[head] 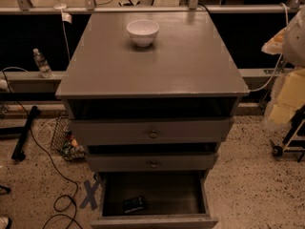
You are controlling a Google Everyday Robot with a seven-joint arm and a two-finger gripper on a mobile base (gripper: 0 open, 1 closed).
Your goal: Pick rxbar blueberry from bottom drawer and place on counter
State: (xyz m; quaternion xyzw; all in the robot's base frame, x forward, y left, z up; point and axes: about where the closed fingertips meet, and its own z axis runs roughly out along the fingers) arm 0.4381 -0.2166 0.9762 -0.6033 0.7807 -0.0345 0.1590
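Observation:
The rxbar blueberry [134, 204] is a small dark bar with pale lettering. It lies flat on the floor of the bottom drawer [153, 220], left of centre and near the front. That drawer is pulled wide open. The counter [162, 66] is the cabinet's broad grey top. My gripper [278, 41] shows only as a pale shape at the right edge of the view, beside the counter's right side. It is far from the drawer and nothing is seen in it.
A white bowl [143, 31] stands on the counter near its back. The two knobbed upper drawers [152, 132] are slightly pulled out. Cables [57, 202], a wire basket [62, 137] and a water bottle [42, 63] are at the left; a wheeled stand [288, 142] is at the right.

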